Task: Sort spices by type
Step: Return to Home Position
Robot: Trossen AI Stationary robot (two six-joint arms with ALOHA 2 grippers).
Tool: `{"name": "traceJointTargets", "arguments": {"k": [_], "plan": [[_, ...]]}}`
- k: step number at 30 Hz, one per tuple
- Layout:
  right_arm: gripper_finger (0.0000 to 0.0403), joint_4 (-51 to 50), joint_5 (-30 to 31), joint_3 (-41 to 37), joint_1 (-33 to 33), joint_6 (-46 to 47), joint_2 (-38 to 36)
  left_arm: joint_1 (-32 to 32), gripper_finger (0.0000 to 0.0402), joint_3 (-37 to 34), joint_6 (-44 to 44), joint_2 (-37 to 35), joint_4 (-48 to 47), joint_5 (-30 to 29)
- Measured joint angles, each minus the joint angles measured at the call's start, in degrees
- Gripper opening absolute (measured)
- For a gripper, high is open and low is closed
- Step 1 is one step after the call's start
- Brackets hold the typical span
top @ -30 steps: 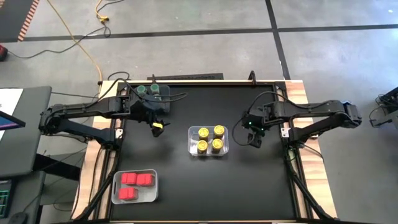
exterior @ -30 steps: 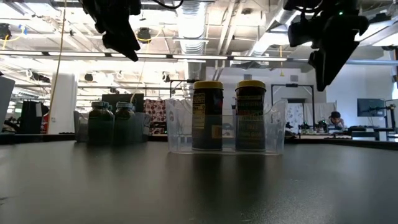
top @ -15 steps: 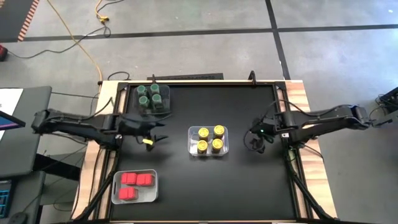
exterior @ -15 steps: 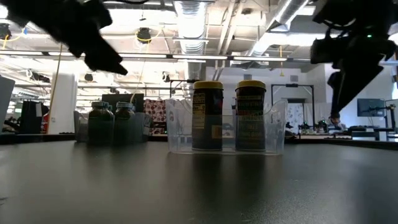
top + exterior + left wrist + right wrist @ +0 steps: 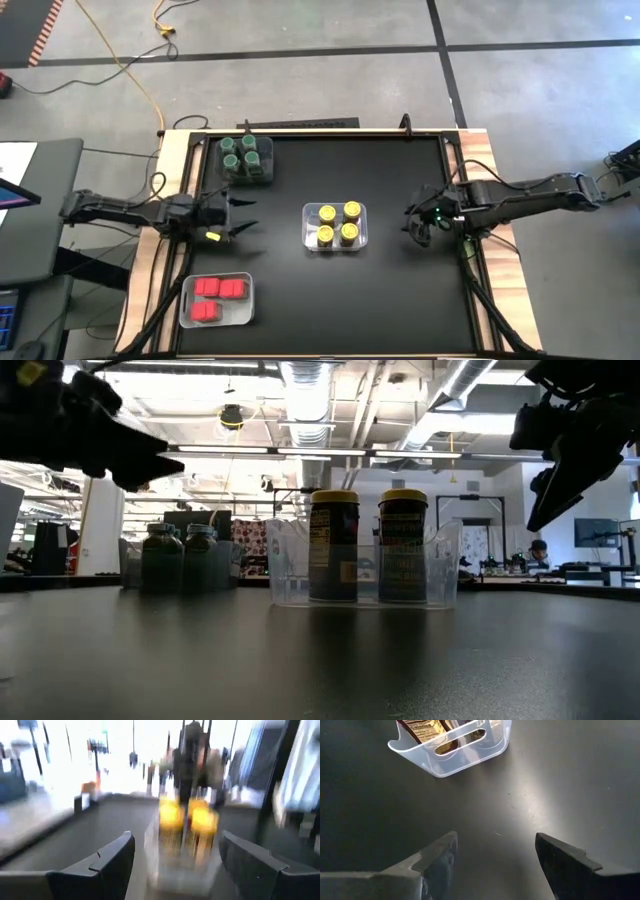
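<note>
Black table [image 5: 330, 290], high view: yellow-lidded jars [image 5: 336, 224] in centre bin [image 5: 305, 240], green-lidded jars [image 5: 244, 157] in upper-left bin [image 5: 270, 172], red-topped jars [image 5: 217, 297] in lower-left bin [image 5: 188, 290]. None loose; sorting judged complete. Left gripper [image 5: 243, 215], right gripper [image 5: 416, 228] empty, fingers apart, near table sides. Next: park arms clear of bins.

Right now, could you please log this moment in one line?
spices binned by type | left gripper open, empty | right gripper open, empty

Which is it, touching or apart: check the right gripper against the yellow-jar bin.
Apart. The right wrist view shows bare table between the open right gripper and the bin; the high view shows the same gap.
</note>
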Motion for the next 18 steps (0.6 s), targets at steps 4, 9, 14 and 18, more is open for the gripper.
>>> {"name": "traceJointTargets", "arguments": {"k": [4,9,14,18], "plan": [[0.0297,0.0,0.0,0.0,0.0,0.0,0.0,0.0,0.0277,-1.2,1.5,-6.1,1.8,-0.1],[0.0297,0.4,0.0,0.0,0.0,-0.2,0.1,0.0,0.0277,-1.3,7.7,-12.2,1.5,0.0],[0.0297,0.7,0.0,0.0,0.0,-0.2,0.1,0.0,0.0277,-1.3,7.6,-15.3,0.1,0.3],[0.0297,0.7,0.0,0.0,0.0,-0.2,0.1,0.0,0.0277,-1.4,5.1,-15.1,-1.5,1.6]]}}
